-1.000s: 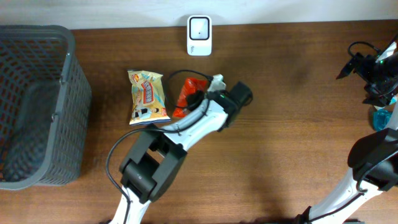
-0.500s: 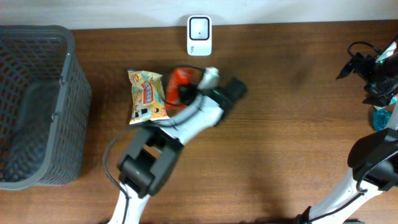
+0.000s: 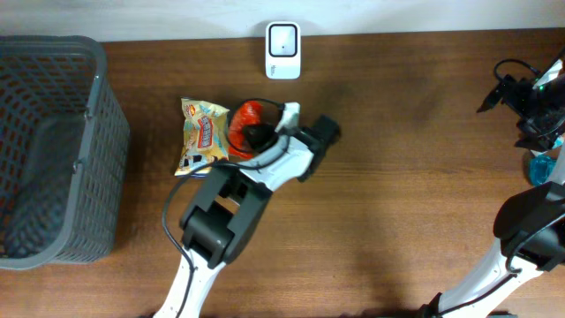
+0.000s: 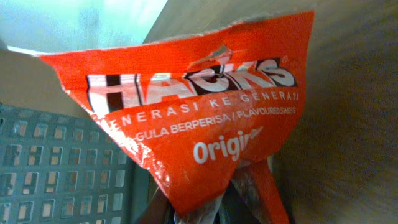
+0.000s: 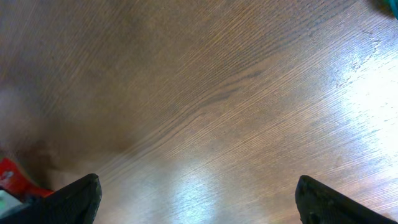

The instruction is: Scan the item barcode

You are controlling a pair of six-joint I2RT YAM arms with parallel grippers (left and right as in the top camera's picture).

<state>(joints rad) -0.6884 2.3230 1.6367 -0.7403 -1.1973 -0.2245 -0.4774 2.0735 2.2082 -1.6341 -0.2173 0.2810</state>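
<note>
Left hand clamps red candy bag; right hand spread wide

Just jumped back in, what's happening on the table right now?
The left gripper is shut on the red Hacks packet, holding it a little short of the white scanner at the table's far edge. A yellow snack bag lies beside it, and the grey basket stands further left. The right gripper hangs open over bare wood, holding nothing.
</note>
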